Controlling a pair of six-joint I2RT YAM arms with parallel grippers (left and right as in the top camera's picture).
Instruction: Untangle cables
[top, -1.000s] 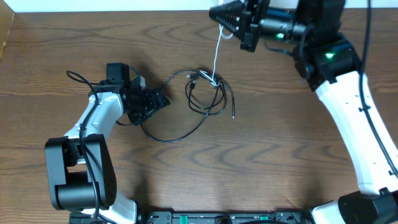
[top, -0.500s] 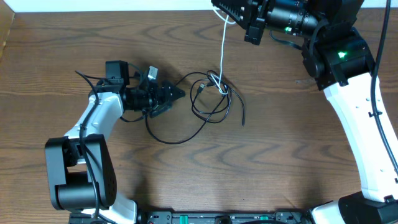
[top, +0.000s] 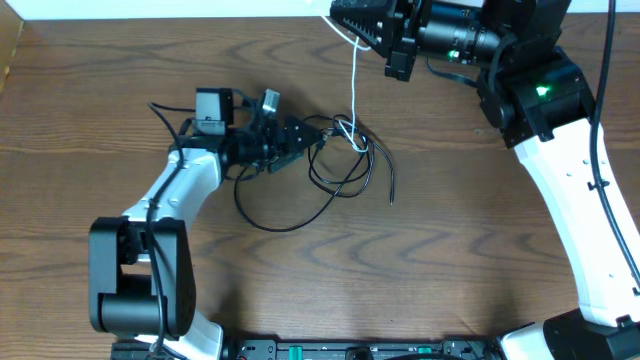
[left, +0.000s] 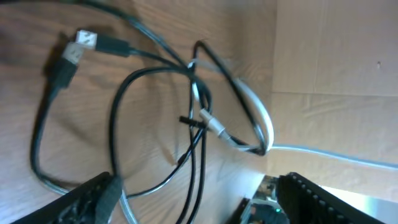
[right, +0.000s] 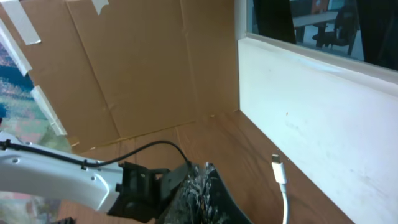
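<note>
Left hand (top: 303, 136) was wide open and low over the worktop (top: 450, 260), nosed right up to the tangle (top: 340, 150) with nothing in it yet. Right hand (top: 342, 15) was closed. It looked to be pinching the white cable (top: 355, 85) up at the far edge, a bit right of middle, since that cable ran straight and tight from the hand down into the tangle. My read is that's on purpose: pulling white up lifts the crossing and shows where it's caught.

From the left wrist cam, white seemed to hook round a black loop right where the black strands cross, so it wasn't free. Black cable (top: 268, 222) lay flat around the middle of the worktop. One big loop sagged toward the near edge, a few smaller loops were bunched under the white one, and a loose end trailed toward the right edge.

Guessing the open hand was lining up to pin or grab black so white could slide out. Risk: if it grabbed both, the whole lot would just lift together.
</note>
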